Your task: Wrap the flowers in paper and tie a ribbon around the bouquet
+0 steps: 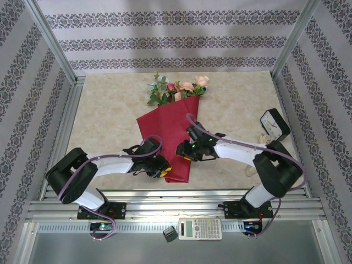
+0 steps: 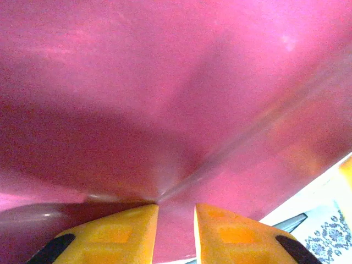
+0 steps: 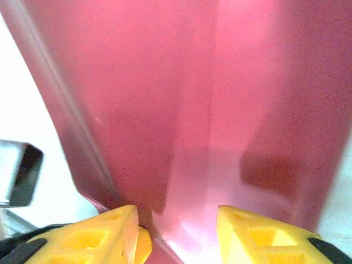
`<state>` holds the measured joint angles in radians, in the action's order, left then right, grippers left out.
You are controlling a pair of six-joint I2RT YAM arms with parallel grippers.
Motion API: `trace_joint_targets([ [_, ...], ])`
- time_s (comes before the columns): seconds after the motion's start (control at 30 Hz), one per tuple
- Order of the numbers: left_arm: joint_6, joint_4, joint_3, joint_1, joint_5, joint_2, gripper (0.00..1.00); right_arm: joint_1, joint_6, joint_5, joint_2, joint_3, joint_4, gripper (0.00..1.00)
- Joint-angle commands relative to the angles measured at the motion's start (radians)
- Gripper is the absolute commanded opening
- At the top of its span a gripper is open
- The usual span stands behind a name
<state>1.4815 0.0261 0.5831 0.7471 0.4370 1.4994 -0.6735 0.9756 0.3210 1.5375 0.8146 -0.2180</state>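
The crimson paper [image 1: 173, 126] is folded into a cone around the flowers [image 1: 179, 88], and pink, peach and teal blooms stick out at its far, wide end. My left gripper [image 1: 159, 169] is at the cone's near left edge. In the left wrist view its yellow fingers [image 2: 118, 234] stand a narrow gap apart [image 2: 176, 212], and the paper [image 2: 165, 82] fills that gap. My right gripper [image 1: 183, 150] is at the cone's right edge. Its jaws [image 3: 176, 217] are partly open, with the paper [image 3: 192, 82] just beyond the fingertips. A faint cream strand [image 1: 249, 171] by the right arm may be the ribbon.
A small black-framed clock [image 1: 273, 124] stands at the right of the table, behind the right arm. A calculator [image 1: 199, 228] and a small black block [image 1: 170, 234] lie on the near rail. Metal frame posts and patterned walls close in the sides and back.
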Motion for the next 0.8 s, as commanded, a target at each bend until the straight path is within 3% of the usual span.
trace_joint_targets([
  [0.0, 0.058, 0.081, -0.098, 0.014, -0.098, -0.014, 0.26, 0.075, -0.067, 0.042, -0.085, -0.07, 0.044, 0.44],
  [0.13, 0.117, 0.017, -0.168, 0.014, -0.118, -0.015, 0.25, 0.143, -0.098, 0.119, -0.109, -0.16, 0.132, 0.44],
  [0.27, 0.188, -0.045, -0.243, 0.014, -0.141, -0.028, 0.25, 0.133, -0.097, 0.187, -0.051, -0.171, 0.206, 0.44],
  [0.77, 0.297, -0.158, -0.373, 0.014, -0.158, 0.006, 0.22, 0.065, -0.063, 0.155, 0.001, -0.226, 0.263, 0.44],
])
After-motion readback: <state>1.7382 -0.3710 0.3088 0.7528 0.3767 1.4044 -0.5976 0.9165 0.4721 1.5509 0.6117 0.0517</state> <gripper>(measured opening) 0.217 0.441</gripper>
